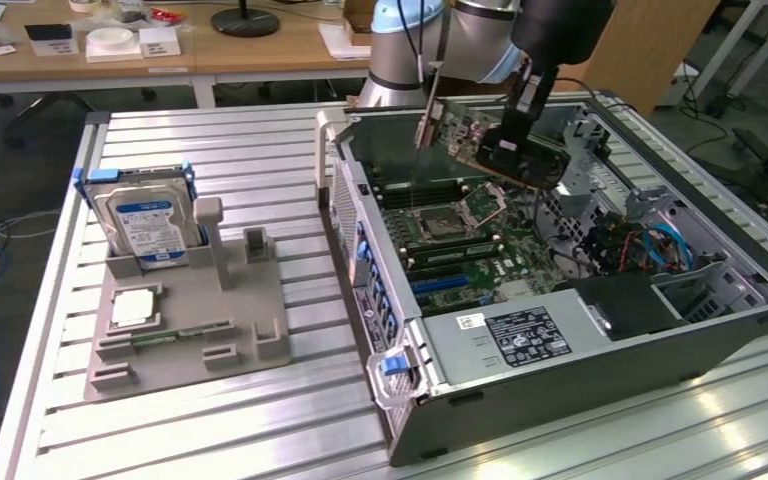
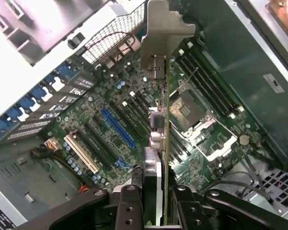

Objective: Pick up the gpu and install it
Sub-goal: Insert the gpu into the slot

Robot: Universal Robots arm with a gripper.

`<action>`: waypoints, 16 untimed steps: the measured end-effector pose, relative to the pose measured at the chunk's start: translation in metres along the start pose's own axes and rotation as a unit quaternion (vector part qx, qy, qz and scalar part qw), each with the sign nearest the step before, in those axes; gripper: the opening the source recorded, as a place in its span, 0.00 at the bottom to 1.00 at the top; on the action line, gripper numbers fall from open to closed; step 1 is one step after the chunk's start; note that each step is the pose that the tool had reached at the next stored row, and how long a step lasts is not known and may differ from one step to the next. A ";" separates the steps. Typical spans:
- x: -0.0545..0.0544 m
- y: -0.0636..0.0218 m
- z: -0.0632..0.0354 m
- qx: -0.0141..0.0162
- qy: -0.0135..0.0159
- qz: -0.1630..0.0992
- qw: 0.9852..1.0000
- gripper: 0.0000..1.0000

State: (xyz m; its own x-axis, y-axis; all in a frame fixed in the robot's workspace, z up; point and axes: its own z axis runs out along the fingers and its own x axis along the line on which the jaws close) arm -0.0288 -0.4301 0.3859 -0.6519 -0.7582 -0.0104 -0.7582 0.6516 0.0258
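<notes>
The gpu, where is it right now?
In the exterior view, the gpu hangs in the gripper above the motherboard inside the open computer case.

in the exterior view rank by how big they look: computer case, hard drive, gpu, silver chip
1. computer case
2. hard drive and gpu look about alike; the gpu is tilted and farther back, so no ranking between them
3. silver chip
</notes>
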 end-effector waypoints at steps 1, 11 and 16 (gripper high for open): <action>0.000 -0.0001 0.0017 0.000 0.000 -0.008 1.000 0.28; 0.000 -0.0004 0.0140 0.000 0.003 -0.098 0.995 0.28; 0.000 -0.0005 0.0161 0.006 -0.001 -0.134 0.991 0.28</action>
State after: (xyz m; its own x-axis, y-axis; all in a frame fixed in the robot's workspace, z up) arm -0.0288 -0.4302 0.3698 -0.4274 -0.9039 -0.0179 -0.9041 0.4273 0.0091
